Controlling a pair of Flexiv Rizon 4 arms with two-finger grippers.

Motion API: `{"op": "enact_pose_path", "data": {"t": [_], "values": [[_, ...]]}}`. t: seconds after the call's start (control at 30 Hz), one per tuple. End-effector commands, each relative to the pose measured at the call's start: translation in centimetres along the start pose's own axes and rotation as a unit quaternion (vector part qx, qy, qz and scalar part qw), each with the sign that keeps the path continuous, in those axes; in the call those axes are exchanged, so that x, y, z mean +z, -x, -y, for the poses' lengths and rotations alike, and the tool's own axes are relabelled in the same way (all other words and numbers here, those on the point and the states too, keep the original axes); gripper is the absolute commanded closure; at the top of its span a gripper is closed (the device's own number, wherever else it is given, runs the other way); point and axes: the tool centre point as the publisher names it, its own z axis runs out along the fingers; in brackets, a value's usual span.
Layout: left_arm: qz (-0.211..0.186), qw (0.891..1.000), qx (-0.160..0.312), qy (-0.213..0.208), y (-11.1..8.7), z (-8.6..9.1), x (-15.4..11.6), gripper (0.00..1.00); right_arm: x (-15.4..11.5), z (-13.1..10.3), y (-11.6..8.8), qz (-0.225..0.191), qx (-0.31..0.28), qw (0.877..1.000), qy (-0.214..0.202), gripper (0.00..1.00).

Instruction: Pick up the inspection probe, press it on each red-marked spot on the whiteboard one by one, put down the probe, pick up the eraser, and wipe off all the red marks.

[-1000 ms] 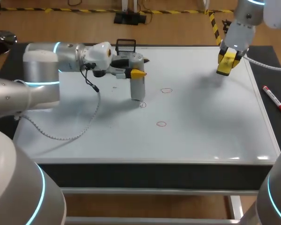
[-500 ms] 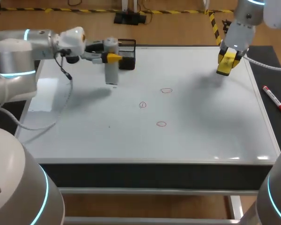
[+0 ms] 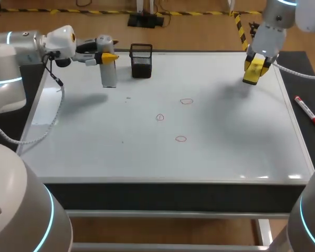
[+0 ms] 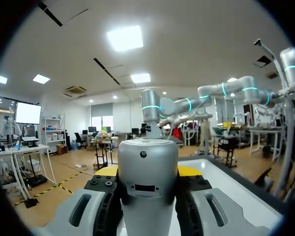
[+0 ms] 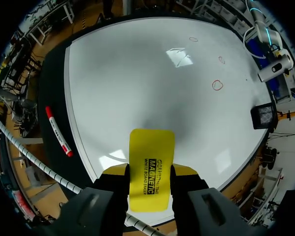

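Observation:
My left gripper is shut on the silver inspection probe, which hangs upright above the whiteboard's far left part, just left of a black holder. In the left wrist view the probe fills the space between the fingers of that gripper. Three red marks lie mid-board. My right gripper hovers over the far right corner, shut on the yellow eraser. The right wrist view has the eraser clamped in its gripper, with the marks far ahead.
A red marker lies on the dark table to the right of the whiteboard, also in the right wrist view as the marker beside the gripper. The black holder stands at the board's far edge.
My left arm has carried the probe away from the middle mark, leftward and toward the far edge, past the black holder. The right arm has kept still with the eraser.

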Motion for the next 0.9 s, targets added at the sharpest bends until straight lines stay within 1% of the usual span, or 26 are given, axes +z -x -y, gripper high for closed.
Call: {"op": "enact_pose_path", "data": {"t": [0.03, 0.23, 0.57, 0.63, 0.77, 0.9], "values": [[-0.002, 1.0, 0.0, -0.004, 0.4, -0.2, -0.4, 1.0, -0.1, 0.0, 0.0, -0.002, -0.001, 1.0, -0.001, 1.0], [0.013, 1.0, -0.009, -0.001, 1.0, 0.0, -1.6, 1.0, -0.1, 0.0, 0.0, -0.002, -0.001, 1.0, -0.001, 1.0], [0.013, 1.0, -0.009, -0.001, 1.0, 0.0, -1.6, 1.0, -0.1, 0.0, 0.0, -0.002, -0.001, 1.0, -0.001, 1.0], [0.013, 1.0, -0.009, -0.001, 1.0, 0.0, -1.6, 1.0, -0.2, -1.1, 1.5, 0.005, -0.017, 1.0, -0.004, 1.0], [0.013, 1.0, -0.009, -0.001, 1.0, 0.0, -1.6, 1.0, 0.1, -3.8, 4.8, 0.005, -0.066, 0.998, 0.001, 1.0], [0.013, 1.0, -0.009, -0.001, 1.0, 0.0, -1.6, 1.0, 0.8, -6.8, 8.6, -0.038, -0.13, 0.991, 0.01, 1.0]]}}
